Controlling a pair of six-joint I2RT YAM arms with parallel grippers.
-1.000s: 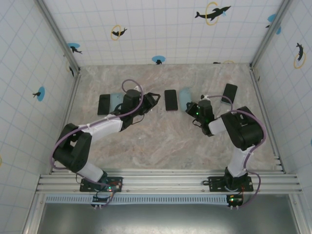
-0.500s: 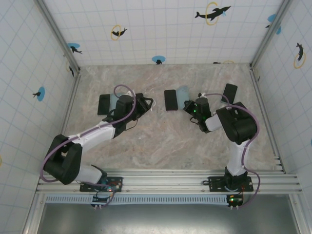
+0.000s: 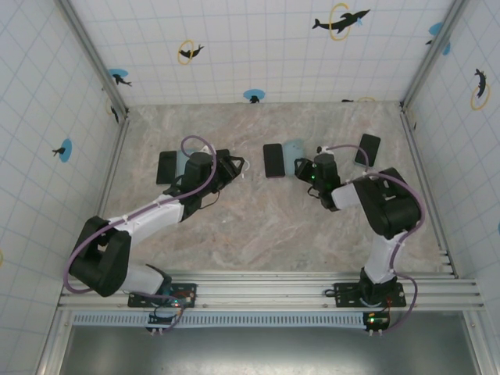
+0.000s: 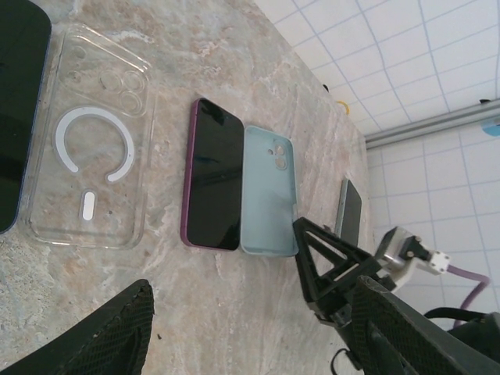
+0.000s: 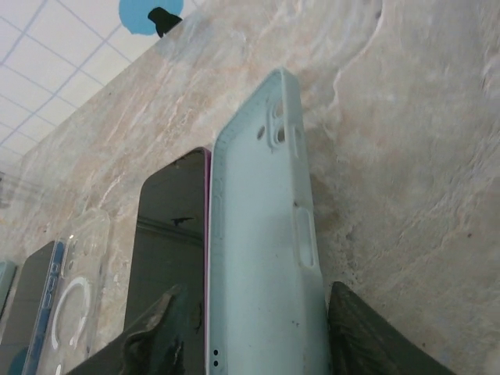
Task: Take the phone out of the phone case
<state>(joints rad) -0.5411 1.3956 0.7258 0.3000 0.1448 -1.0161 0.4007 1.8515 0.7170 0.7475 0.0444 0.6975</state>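
Purple phone (image 4: pixel 212 176) out of case, flat on surface (image 3: pixel 258 226), just left of light blue case (image 4: pixel 269 191), right hand (image 5: pixel 258 293) straddling case's near end, cannot tell if gripping, left hand (image 4: pixel 250 312) wide, empty, further left

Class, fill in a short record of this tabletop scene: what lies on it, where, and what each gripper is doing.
purple phone: out of its case, screen up, flat on the table
blue case: empty, right beside the purple phone
clear case: empty, flat, next to a dark phone
third phone: apart, towards the right wall
left gripper: open, holding nothing
right gripper: fingers either side of the blue case; grip unclear
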